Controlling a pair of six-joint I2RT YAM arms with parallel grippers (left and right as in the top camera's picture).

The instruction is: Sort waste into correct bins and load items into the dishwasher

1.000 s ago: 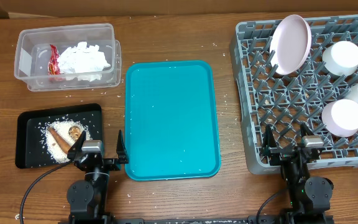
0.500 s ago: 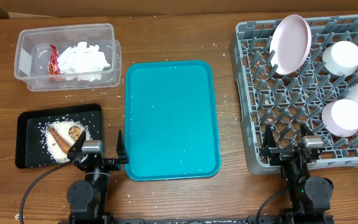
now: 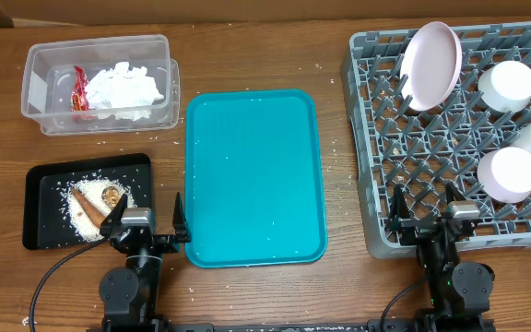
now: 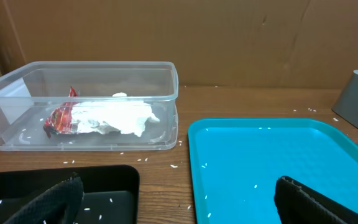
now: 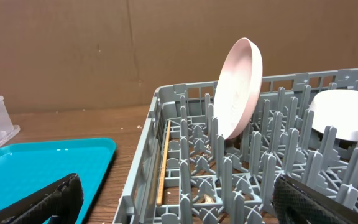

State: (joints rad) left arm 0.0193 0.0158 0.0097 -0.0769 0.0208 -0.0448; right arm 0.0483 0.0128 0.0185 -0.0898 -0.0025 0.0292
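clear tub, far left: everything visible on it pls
The clear tub is a translucent plastic rectangle with rounded corners and a lipped rim. It has no lid and stands upright on the wooden table, at the far left. It sits behind the black tray and left of the teal tray, touching neither. Inside lie crumpled white napkins with a red-and-silver wrapper against their left side.

dish rack (image 3: 376, 184) cut off by overhead's right edge, black tray (image 4: 112, 198) by left wrist view's bottom
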